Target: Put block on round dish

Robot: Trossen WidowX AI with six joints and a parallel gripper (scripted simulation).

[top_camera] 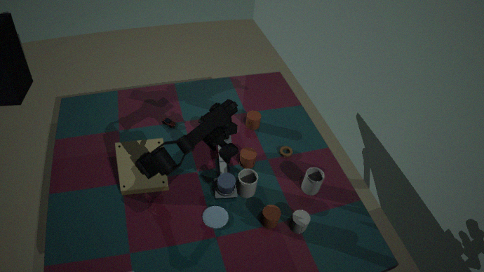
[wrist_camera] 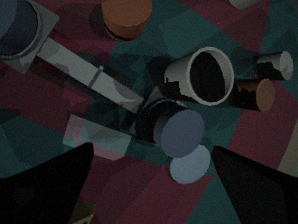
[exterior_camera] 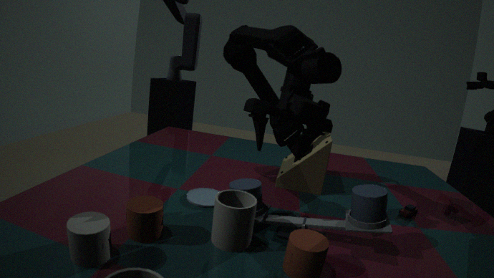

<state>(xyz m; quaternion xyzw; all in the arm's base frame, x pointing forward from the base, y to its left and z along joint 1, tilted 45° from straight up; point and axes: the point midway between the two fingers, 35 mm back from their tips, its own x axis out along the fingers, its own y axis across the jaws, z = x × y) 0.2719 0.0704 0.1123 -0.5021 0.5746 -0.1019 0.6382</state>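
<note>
Covering the tan floor (top_camera: 142, 51), checkered mat (top_camera: 89, 168), grey-green walls (top_camera: 357, 40), jaws spread, holding nothing

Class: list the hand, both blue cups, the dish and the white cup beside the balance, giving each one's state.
Hand: open, empty.
Dish: bare.
Blue cup by dish: upside down on balance.
Other blue cup: upside down on balance.
White cup: upright, mouth open.

We count two blue-grey cups (top_camera: 226, 182) (exterior_camera: 369, 202), three orange cylinders (top_camera: 253, 119), two open white cups (top_camera: 247, 181), one white cylinder (top_camera: 300, 220), one round dish (top_camera: 215, 216), one ring (top_camera: 285, 151).
</note>
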